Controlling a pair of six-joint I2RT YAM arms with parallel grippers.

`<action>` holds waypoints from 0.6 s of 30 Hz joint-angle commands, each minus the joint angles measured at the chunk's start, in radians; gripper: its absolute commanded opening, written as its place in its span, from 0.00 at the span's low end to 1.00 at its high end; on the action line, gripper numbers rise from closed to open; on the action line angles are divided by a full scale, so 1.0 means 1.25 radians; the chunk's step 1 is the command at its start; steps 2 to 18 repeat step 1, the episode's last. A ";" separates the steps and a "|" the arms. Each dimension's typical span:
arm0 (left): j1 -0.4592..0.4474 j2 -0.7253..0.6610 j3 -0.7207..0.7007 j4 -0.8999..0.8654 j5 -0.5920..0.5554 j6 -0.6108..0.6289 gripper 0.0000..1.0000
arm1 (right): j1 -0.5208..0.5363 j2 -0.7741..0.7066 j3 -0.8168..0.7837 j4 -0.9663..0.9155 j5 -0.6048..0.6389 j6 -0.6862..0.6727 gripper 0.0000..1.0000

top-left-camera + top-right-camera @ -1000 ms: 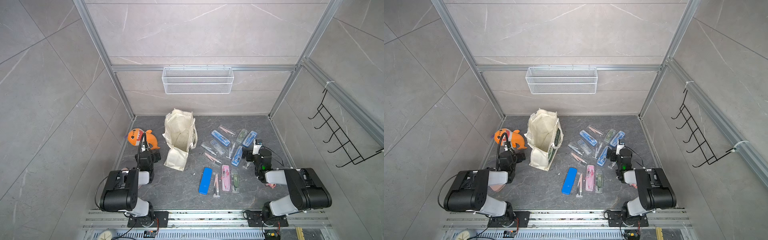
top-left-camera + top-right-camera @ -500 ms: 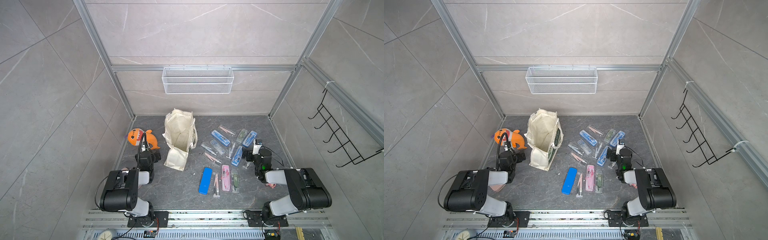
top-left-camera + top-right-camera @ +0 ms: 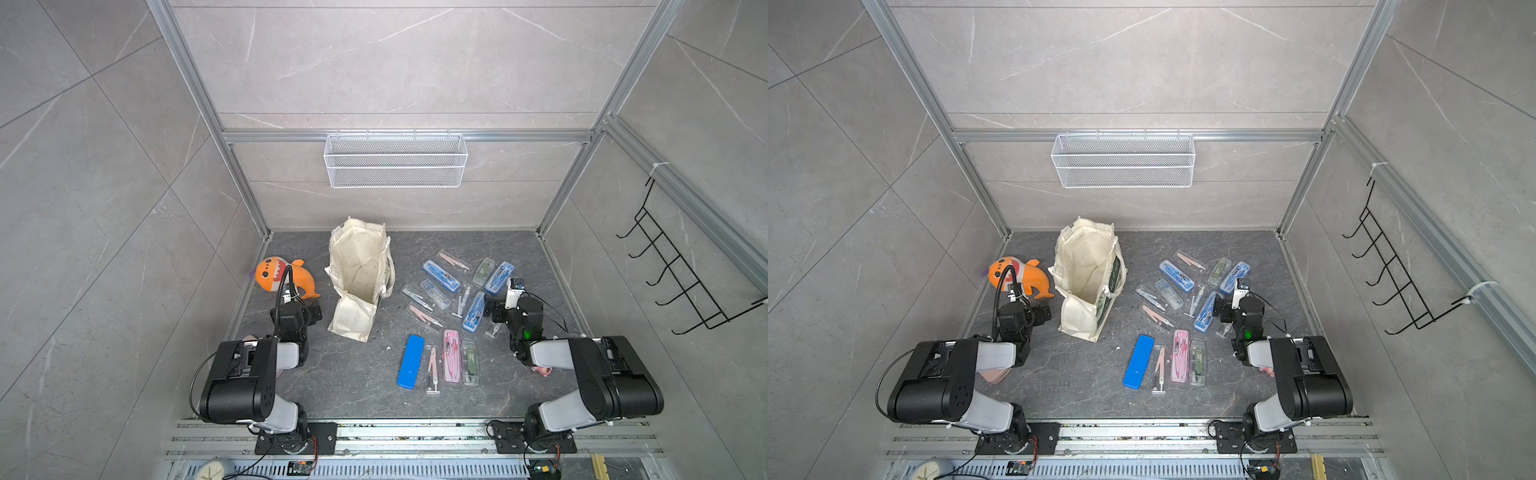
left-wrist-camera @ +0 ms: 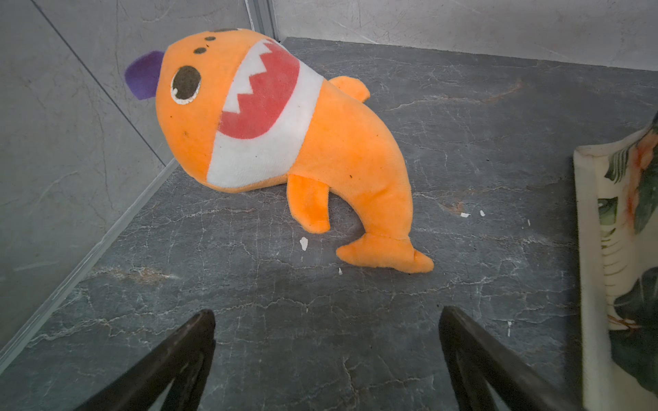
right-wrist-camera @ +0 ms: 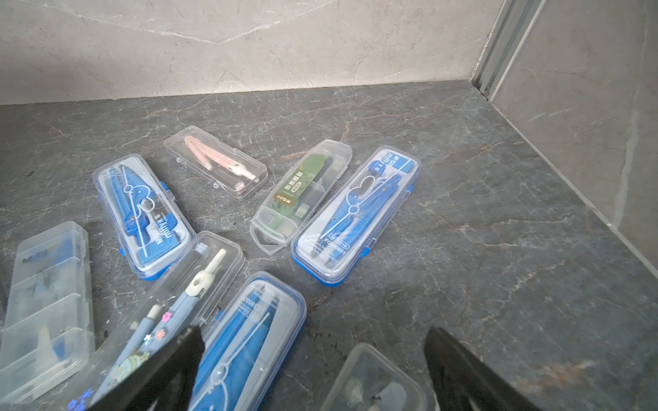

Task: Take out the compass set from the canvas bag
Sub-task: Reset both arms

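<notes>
Cloth on the canvas bag [image 3: 351, 320] is floppy, so pinch its rim, two o'clock from your left end effector [image 4: 327, 315]. That and your right end effector [image 5: 315, 332] are spread wide, empty.

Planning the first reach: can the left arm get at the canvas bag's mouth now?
Probably yes: the open left gripper sits beside the canvas bag, bare tabletop between them, bag mouth gaping. It faces the shark plush, so must turn.

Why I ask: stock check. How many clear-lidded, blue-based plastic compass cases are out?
3: rear-left case, rear-right case, nearest case by the right gripper. The arm may hide more.
</notes>
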 commanded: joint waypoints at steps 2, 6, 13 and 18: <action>0.001 0.000 0.015 0.026 0.002 0.013 1.00 | 0.002 -0.007 0.008 0.007 -0.004 -0.016 0.99; 0.001 0.000 0.015 0.026 0.002 0.013 1.00 | 0.002 -0.007 0.008 0.007 -0.004 -0.016 0.99; 0.001 0.000 0.015 0.026 0.002 0.013 1.00 | 0.002 -0.007 0.008 0.007 -0.004 -0.016 0.99; 0.001 0.000 0.015 0.026 0.002 0.013 1.00 | 0.002 -0.007 0.008 0.007 -0.004 -0.016 0.99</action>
